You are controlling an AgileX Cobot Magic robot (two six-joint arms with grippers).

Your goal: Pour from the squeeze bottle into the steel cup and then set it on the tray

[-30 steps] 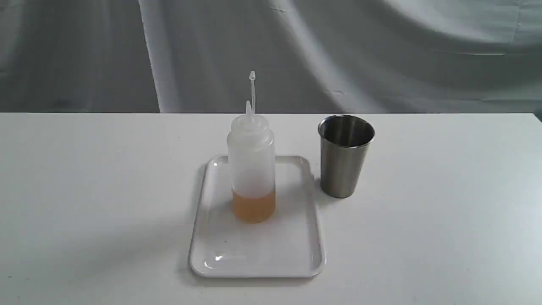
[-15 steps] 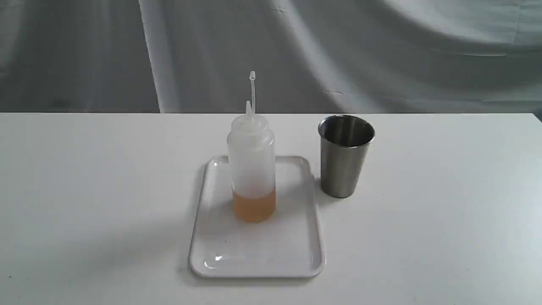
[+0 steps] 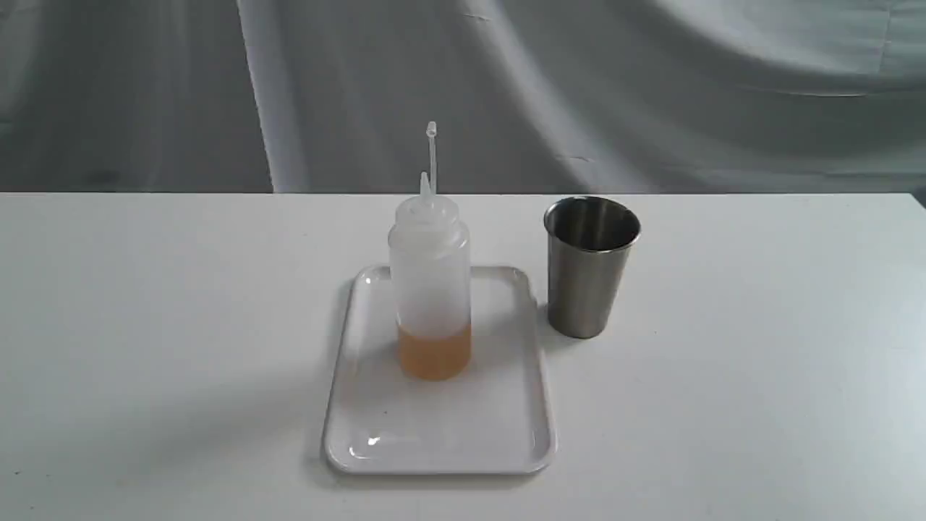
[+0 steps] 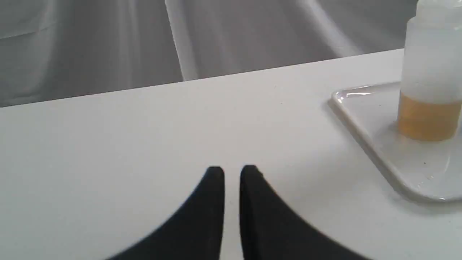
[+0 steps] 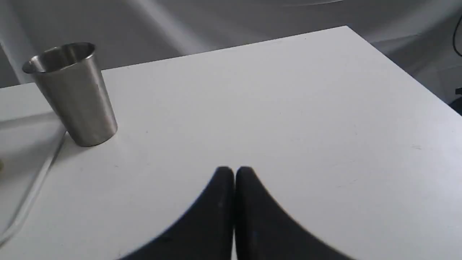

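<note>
The squeeze bottle [image 3: 431, 289] stands upright on the white tray [image 3: 376, 441], with amber liquid in its lower part and its tethered cap sticking up. Just right of the tray, the steel cup [image 3: 589, 268] stands upright on the table. Neither arm shows in the exterior view. In the left wrist view my left gripper [image 4: 232, 172] is slightly open and holds nothing, with the bottle [image 4: 429, 72] and tray [image 4: 361, 119] well away from it. My right gripper [image 5: 234, 172] is shut and holds nothing, a good way from the cup [image 5: 74, 94].
The white table [image 3: 145, 325] ends at a far edge in front of a grey draped cloth [image 3: 651, 94]. The table's right-hand corner [image 5: 348, 29] shows in the right wrist view.
</note>
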